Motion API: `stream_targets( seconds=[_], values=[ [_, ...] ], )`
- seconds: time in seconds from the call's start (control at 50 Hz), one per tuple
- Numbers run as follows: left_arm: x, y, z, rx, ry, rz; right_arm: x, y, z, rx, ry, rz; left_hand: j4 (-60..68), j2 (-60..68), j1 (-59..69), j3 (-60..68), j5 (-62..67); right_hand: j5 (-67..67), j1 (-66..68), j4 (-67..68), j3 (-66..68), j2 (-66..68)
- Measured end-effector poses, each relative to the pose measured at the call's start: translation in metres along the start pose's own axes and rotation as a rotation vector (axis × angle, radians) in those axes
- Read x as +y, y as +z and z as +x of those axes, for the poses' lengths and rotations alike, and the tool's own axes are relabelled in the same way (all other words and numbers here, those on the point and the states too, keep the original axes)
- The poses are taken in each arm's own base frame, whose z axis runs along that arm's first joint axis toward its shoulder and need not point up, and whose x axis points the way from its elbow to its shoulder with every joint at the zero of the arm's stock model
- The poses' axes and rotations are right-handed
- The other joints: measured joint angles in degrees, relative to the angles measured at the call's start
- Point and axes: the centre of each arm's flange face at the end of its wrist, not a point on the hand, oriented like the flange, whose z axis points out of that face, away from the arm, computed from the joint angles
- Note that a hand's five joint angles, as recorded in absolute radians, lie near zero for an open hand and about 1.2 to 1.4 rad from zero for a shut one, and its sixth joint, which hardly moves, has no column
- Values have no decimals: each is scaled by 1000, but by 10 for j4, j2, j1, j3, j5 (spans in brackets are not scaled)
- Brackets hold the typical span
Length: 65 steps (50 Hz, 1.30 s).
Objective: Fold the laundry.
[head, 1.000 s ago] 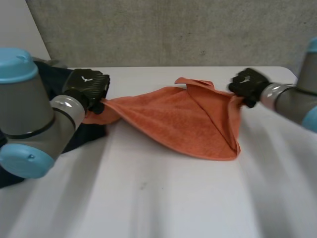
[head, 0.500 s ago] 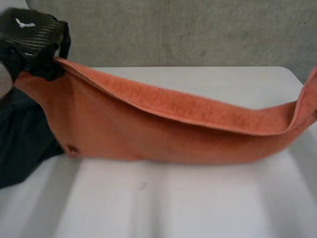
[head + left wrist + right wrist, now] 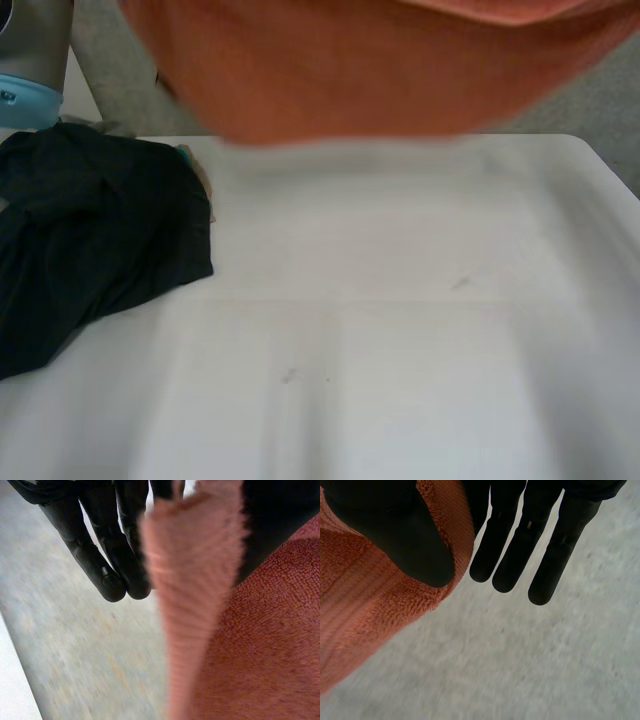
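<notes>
An orange towel [image 3: 350, 70] hangs stretched in the air above the far side of the white table [image 3: 400, 330]. In the left wrist view my left hand [image 3: 100, 540] pinches an edge of the towel [image 3: 200, 580] between its thumb [image 3: 280, 520] and a finger, the other fingers straight beside it. In the right wrist view my right hand [image 3: 520, 540] pinches another edge of the towel [image 3: 360, 620] under its thumb [image 3: 395, 535], with the remaining fingers straight. Part of my left arm [image 3: 30, 50] stands at the far left.
A dark crumpled garment [image 3: 90, 240] lies on the table's left side. A grey wall rises behind the table's far edge.
Both hands have risen out of the head view, lifting the orange towel off the table and spreading it wide; it now hangs above the far edge.
</notes>
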Motion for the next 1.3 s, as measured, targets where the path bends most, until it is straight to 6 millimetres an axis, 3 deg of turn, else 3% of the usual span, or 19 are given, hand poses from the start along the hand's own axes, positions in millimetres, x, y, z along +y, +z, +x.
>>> stream_targets(
  seconds=[0.06,0.12,0.28,0.3,0.36,0.38,0.48,0.58,0.68,0.78,0.94,1.04,1.12,1.24,1.3],
  values=[
    [1,-2,2,-15,-27,20,-3,2,4,-3,19,56,0,0,0,0,0,3,0,0,0,0],
    [16,-9,5,-12,-34,-21,6,0,3,-28,19,34,0,0,0,0,0,3,0,0,0,0],
    [101,-57,32,83,-33,-306,83,-33,-12,-200,4,-268,0,0,0,0,0,3,0,0,0,0],
    [119,-70,40,113,-32,-364,103,-45,-17,-247,-7,-339,0,0,0,0,0,3,0,0,0,0],
    [145,-90,51,159,-24,-444,128,-62,-23,-306,-29,-419,0,0,0,0,0,3,0,0,0,0],
    [162,-104,58,191,-11,-497,146,-76,-27,-347,-50,-470,0,0,0,0,0,3,0,0,0,0],
    [201,-134,69,255,34,-604,192,-112,-35,-455,-130,-581,0,0,0,0,0,3,0,0,0,0],
    [218,-148,70,280,62,-657,213,-134,-37,-532,-202,-635,0,0,0,0,0,-8,-2,-13,-12,-13],
    [218,-149,68,283,64,-664,212,-140,-38,-577,-239,-645,0,0,0,0,0,-163,-128,-169,-166,-163],
    [210,-146,66,280,60,-652,198,-142,-39,-621,-262,-632,0,0,0,0,0,-305,-261,-306,-297,-295],
    [204,-145,66,280,58,-641,190,-149,-50,-688,-298,-592,0,0,0,0,0,-349,-291,-341,-339,-333],
    [204,-146,65,279,58,-645,195,-155,-55,-741,-382,-556,0,0,0,0,0,-296,-264,-306,-300,-295],
    [205,-147,64,277,60,-651,197,-160,-55,-784,-446,-538,0,0,0,0,0,-45,-5,-56,-50,-37],
    [201,-150,61,282,79,-667,186,-164,-51,-824,-456,-521,0,0,0,0,0,-9,13,-2,-4,1],
    [193,-155,59,300,115,-696,174,-161,-38,-797,-424,-543,0,0,0,0,0,-9,13,-2,-4,1]
  ],
)
